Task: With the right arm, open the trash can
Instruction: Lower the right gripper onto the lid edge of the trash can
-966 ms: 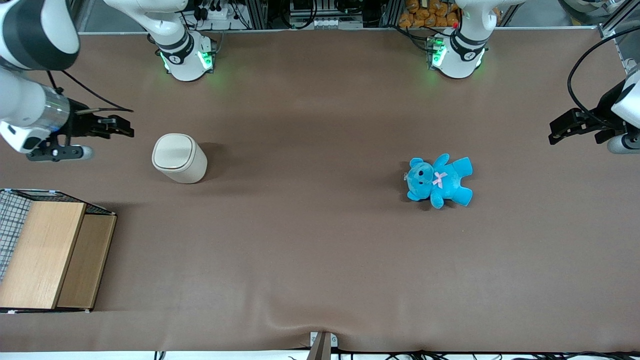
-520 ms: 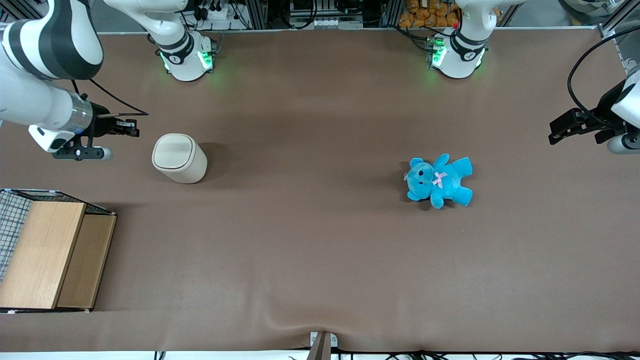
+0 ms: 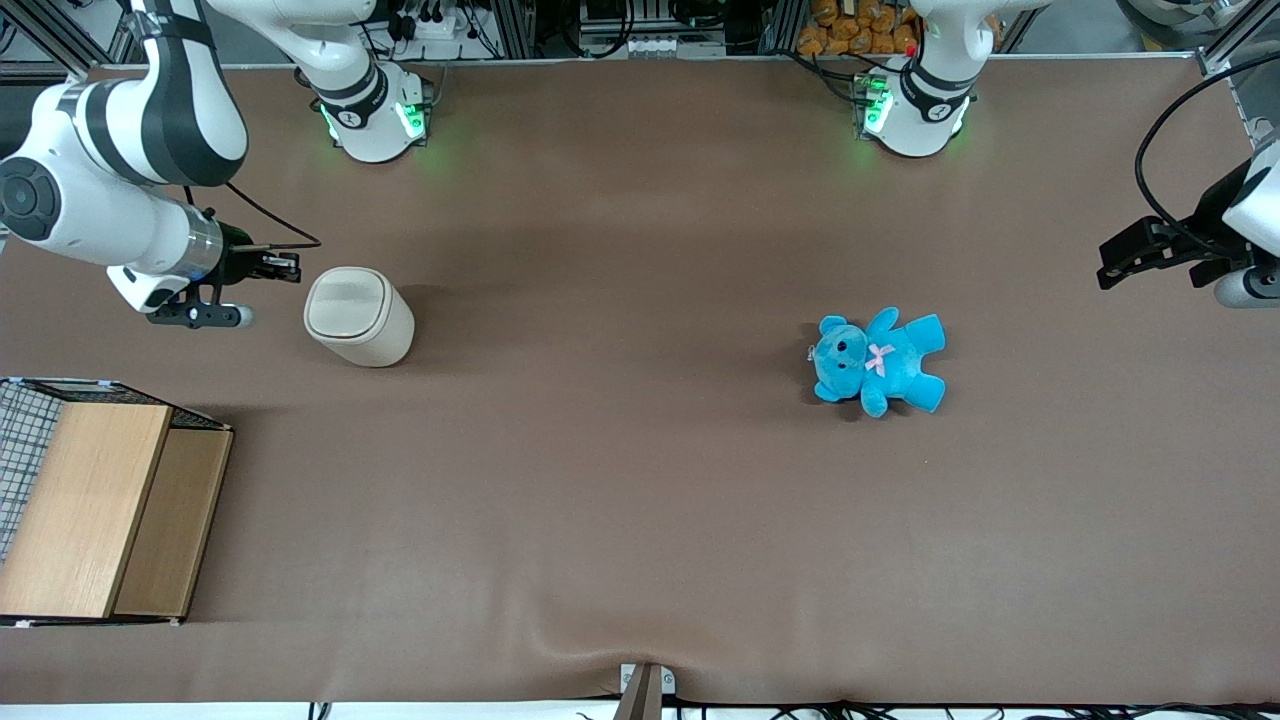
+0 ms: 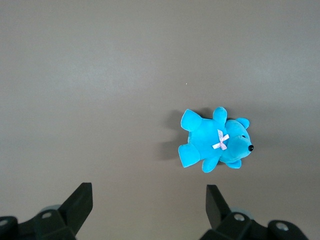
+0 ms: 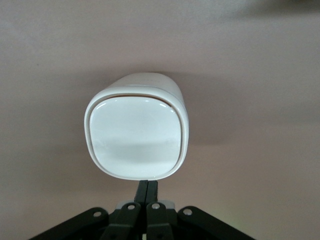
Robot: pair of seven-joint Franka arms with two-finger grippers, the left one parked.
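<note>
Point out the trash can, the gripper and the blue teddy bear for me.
trash can (image 3: 345, 303): front view, middle of its closed lid.
gripper (image 5: 147, 187): right wrist view, its shut tips beside the lid's rim.
blue teddy bear (image 3: 880, 360): front view, on its chest.

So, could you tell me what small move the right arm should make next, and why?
Probably ease the gripper forward onto the lid's near edge and press. The trash can stands upright with the lid shut, and the jaws, closed together, sit just short of its rim without touching it.
</note>
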